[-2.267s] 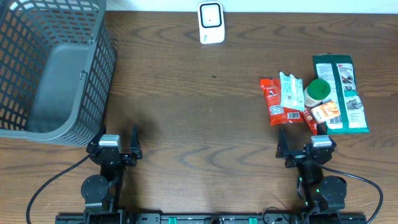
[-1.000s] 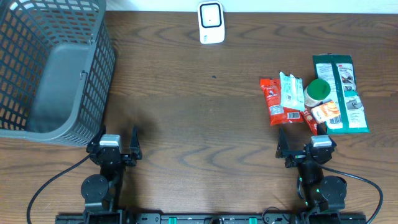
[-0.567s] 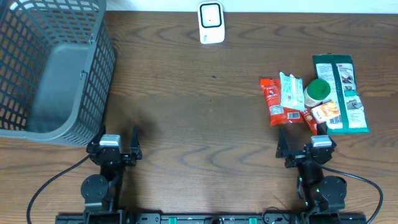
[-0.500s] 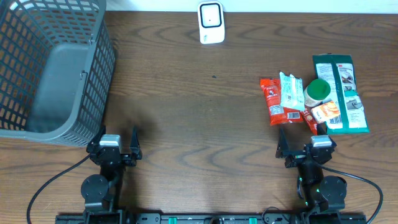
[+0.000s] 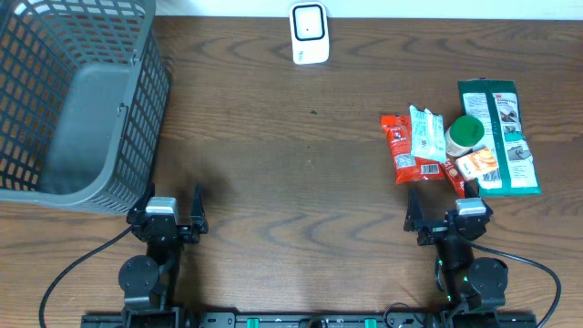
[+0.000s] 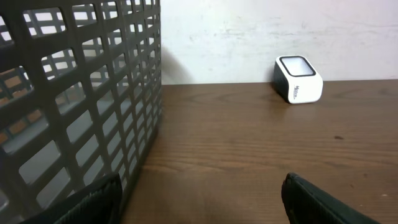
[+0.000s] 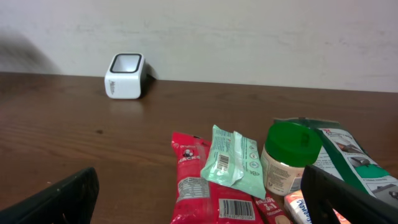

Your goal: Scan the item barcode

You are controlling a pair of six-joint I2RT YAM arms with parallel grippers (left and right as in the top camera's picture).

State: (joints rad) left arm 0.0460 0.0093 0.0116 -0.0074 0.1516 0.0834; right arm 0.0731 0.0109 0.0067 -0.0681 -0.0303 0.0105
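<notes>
Left tool (image 5: 171, 205) spread wide, empty — right tool (image 5: 444, 205) likewise, touching nothing.

We are counting one grey mesh basket (image 5: 86, 118) at ten o'clock, one white scanner (image 5: 309, 33) at twelve, and six packaged goods at three: two red packets (image 5: 399, 146), one mint wipes pack (image 5: 425, 134), one green-lidded jar (image 5: 466, 132), one orange sachet (image 5: 478, 164), one flat green pack (image 5: 501, 109).
</notes>
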